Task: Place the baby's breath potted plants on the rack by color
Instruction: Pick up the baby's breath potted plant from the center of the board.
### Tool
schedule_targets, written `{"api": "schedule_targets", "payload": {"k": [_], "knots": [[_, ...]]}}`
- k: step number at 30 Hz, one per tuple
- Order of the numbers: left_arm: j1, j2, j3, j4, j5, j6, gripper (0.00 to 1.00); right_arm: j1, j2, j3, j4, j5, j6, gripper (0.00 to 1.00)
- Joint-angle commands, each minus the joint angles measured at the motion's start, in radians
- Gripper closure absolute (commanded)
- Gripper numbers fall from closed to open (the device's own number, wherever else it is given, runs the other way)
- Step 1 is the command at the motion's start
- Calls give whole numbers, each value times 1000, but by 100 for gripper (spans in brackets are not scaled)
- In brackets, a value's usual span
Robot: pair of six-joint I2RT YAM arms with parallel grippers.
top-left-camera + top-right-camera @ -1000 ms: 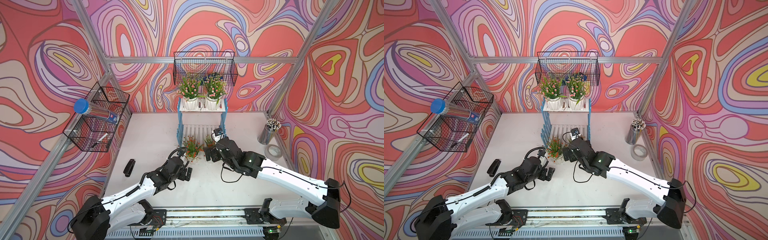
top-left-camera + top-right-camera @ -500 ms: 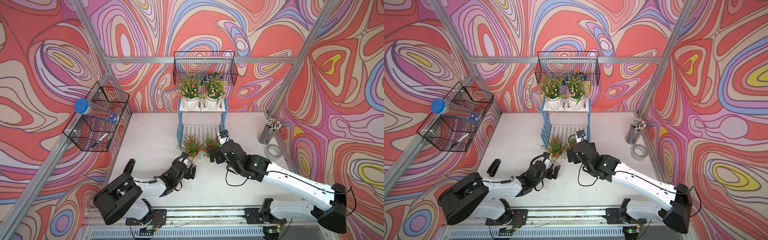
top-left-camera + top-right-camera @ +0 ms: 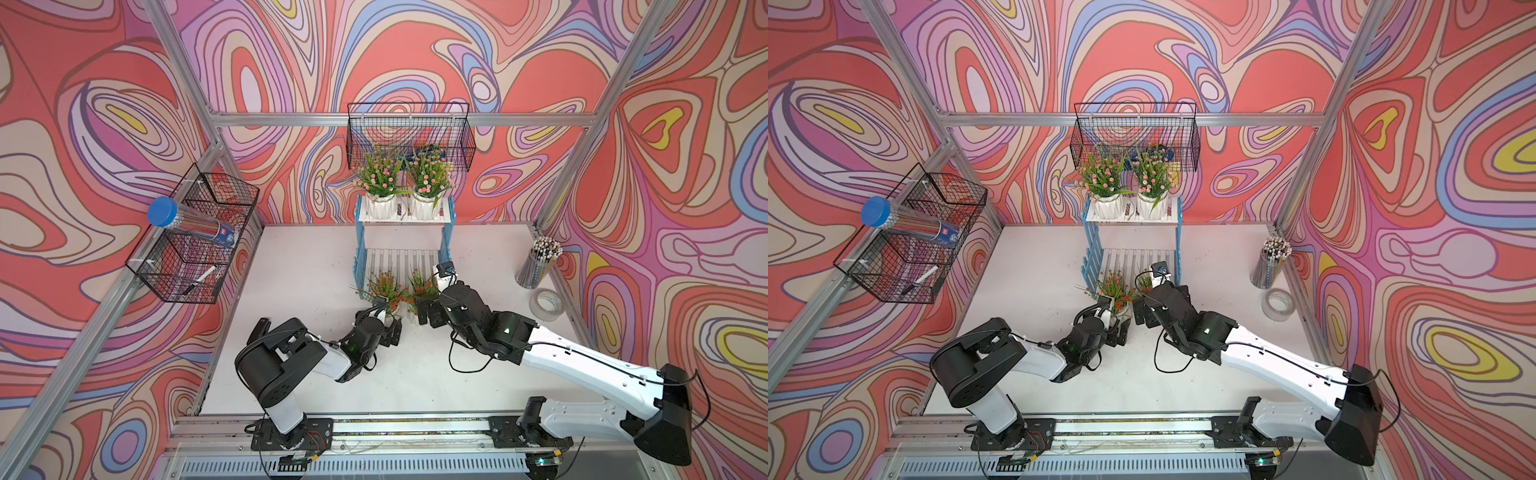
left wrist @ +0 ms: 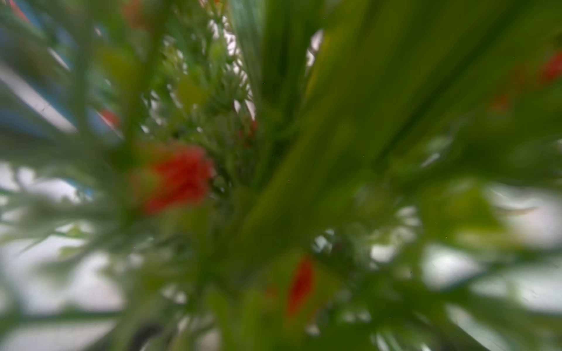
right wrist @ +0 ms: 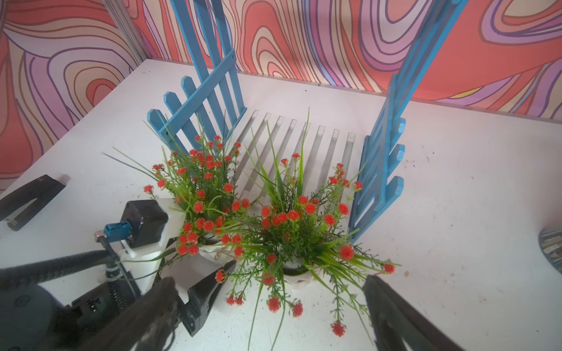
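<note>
Our left hand point(image 3: 390, 330) sits low against the white pot of the left red-orange plant point(image 3: 384, 291). Its wrist view is all blurred leaves, but it is spread wide, not pinching. That plant stands on the tabletop point(image 3: 299, 270), just in front of the lower shelf point(image 3: 399, 259) of the rack point(image 3: 446, 245), which stands at the middle of the far edge. The right red-orange plant point(image 3: 422, 286) is just beside it, and their sprays overlap. Our right hand point(image 5: 269, 279) is spread wide well above that pot, gripping nothing. The two pink plants point(image 3: 380, 174) fill the top shelf.

We should close on the ribbed pots, not the foliage. We should lift each plant straight up so the tangled stems part. Then we carry each pot over the shelf's front edge and set it upright on the slats, clear of the blue side panels.
</note>
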Motion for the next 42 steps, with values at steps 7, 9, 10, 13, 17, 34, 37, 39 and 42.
{"api": "schedule_targets", "payload": {"k": [7, 9, 10, 13, 17, 34, 37, 39, 42], "knots": [[39, 57, 42, 125, 24, 49, 0, 3, 41, -3, 21, 9, -6, 2], [50, 63, 44, 133, 38, 54, 0, 2, 47, 2, 19, 8, -7, 2], [56, 66, 44, 139, 41, 58, 0, 2, 51, 3, 18, 6, -6, 2], [80, 76, 48, 145, 72, 72, 0, 2, 60, 9, 16, 6, -6, 2], [115, 92, 63, 149, 138, 85, 0, 3, 77, 15, 13, 6, -4, 2], [155, 132, 91, 233, 278, 132, 10, 2, 118, 18, 13, 9, 6, 2], [154, 112, 38, 235, 267, 129, 16, 2, 118, 11, 21, 9, 8, 2], [154, 100, 24, 245, 260, 130, 20, 3, 120, 8, 22, 7, 11, 2], [154, 76, 7, 247, 254, 131, 25, 3, 119, 6, 21, 9, 10, 2]]}}
